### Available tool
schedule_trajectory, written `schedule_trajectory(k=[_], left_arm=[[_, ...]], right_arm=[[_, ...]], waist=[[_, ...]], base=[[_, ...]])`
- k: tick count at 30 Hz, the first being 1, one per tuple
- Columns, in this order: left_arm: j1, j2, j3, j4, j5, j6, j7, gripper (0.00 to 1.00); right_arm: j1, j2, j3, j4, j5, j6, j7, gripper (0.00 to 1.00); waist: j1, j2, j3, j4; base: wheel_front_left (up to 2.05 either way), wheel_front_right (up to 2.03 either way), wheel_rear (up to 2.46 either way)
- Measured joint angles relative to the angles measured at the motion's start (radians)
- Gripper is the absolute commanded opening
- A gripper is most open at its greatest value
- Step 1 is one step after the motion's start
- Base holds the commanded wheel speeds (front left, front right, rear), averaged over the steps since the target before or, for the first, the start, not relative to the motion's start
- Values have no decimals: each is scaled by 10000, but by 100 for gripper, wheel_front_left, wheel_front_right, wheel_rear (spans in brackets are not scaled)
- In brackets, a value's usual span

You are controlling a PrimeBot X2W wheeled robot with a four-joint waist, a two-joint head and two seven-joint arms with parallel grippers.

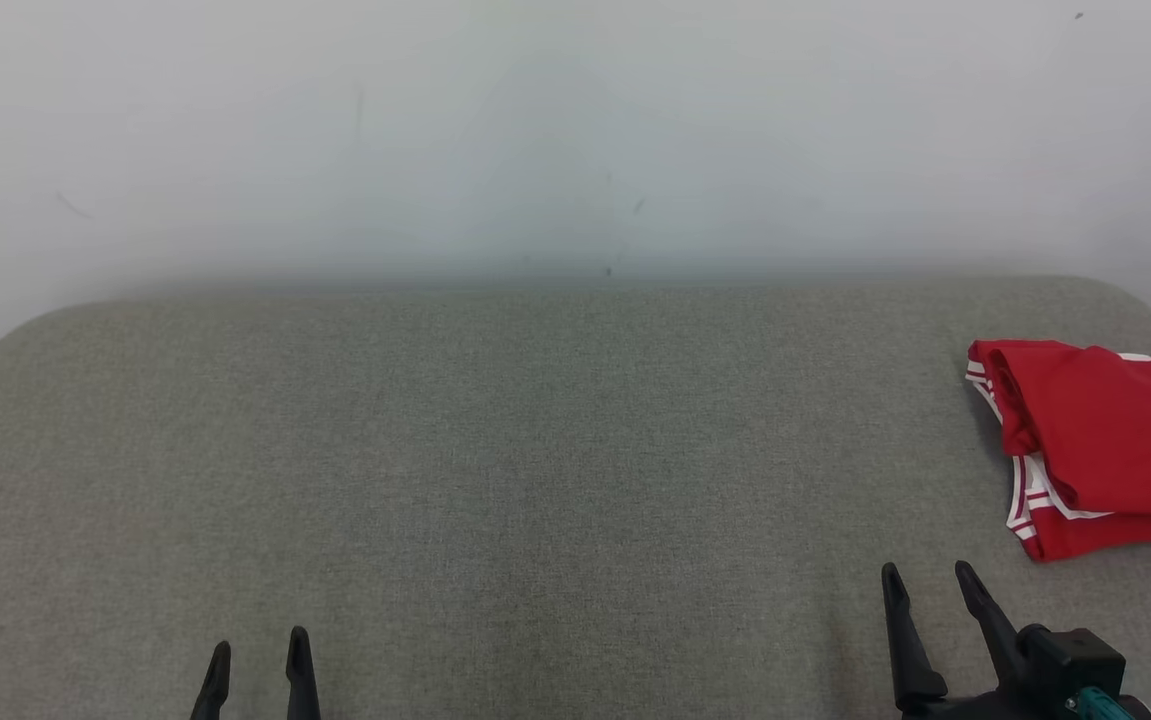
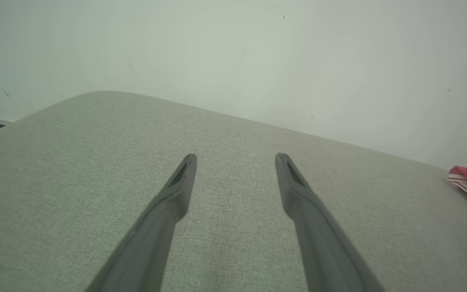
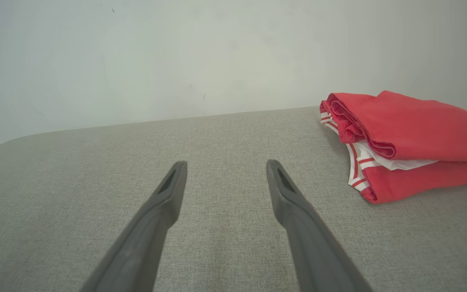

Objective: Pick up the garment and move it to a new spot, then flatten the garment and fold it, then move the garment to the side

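Nearest us, our left gripper (image 1: 259,642) hangs low over the grey cloth-covered tabletop (image 1: 535,450), its jaws spread wide with nothing between them. Our right gripper (image 1: 928,570) sits a little further forward on the right, its jaws also spread and holding nothing. Beyond it and off to its right lies the garment (image 1: 1105,430), red with white striped trim, folded into a loose bundle. It rests on the tabletop's right side, well apart from both grippers and partly cut off by the edge of the head view. Behind the tabletop we see a plain pale wall (image 1: 535,130).
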Motion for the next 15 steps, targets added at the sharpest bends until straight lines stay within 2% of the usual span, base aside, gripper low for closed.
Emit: schedule_trajectory(k=[15], left_arm=[[72,-2,-52,-105,17,36,0,100]], right_arm=[[-35,2,-23,196,232,0,-52,100]], waist=[[0,0,81,42]], base=[[0,0,0]])
